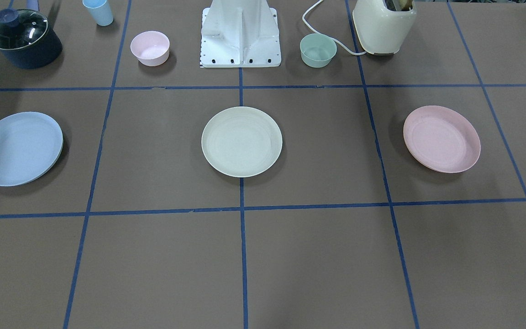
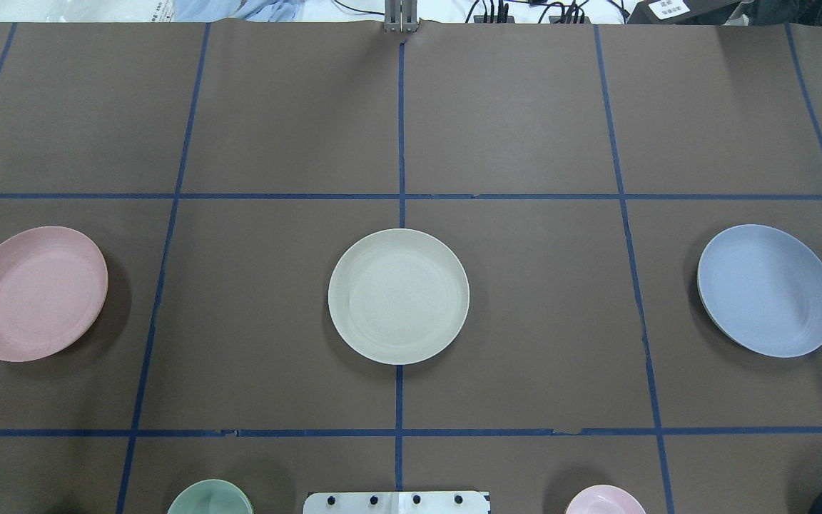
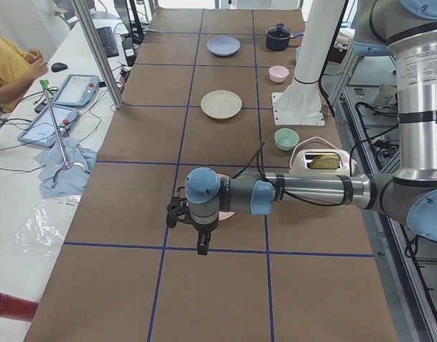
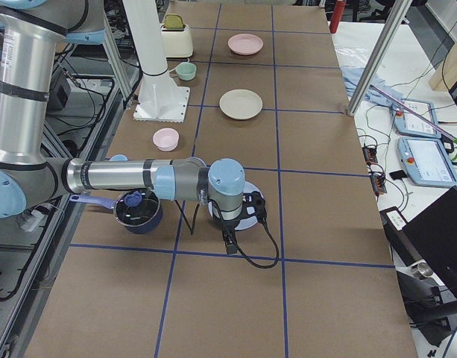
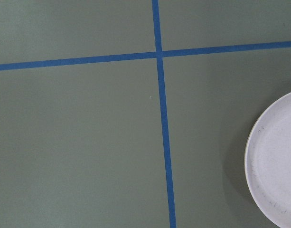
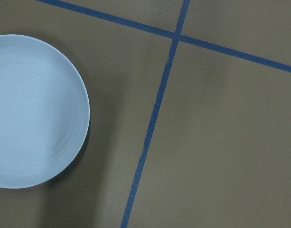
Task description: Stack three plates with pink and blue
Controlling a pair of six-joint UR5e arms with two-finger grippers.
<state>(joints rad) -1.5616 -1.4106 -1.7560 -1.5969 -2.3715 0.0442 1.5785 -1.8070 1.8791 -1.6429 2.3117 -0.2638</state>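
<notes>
No stacking is seen to be done. The round pink plastic plate (image 2: 34, 293), the round cream plastic plate (image 2: 398, 295) and the round pale-blue plastic plate (image 2: 766, 290) are laid flat in a row on the brown paper-covered table (image 2: 525, 107). They are well apart, with the cream one in the middle. A pale-blue edge is seen all round the blue plate. Whether another plate lies under it cannot be told.

The left gripper (image 3: 202, 246) is held above the table beside the pink plate, and the right gripper (image 4: 229, 246) beside the blue plate. Nothing is seen to be held in either. How far each is open cannot be told, as both are shown only in the side views.

The whole task is judged to be left: the pink and blue plates are yet to be lifted and set into one pile with the third.
</notes>
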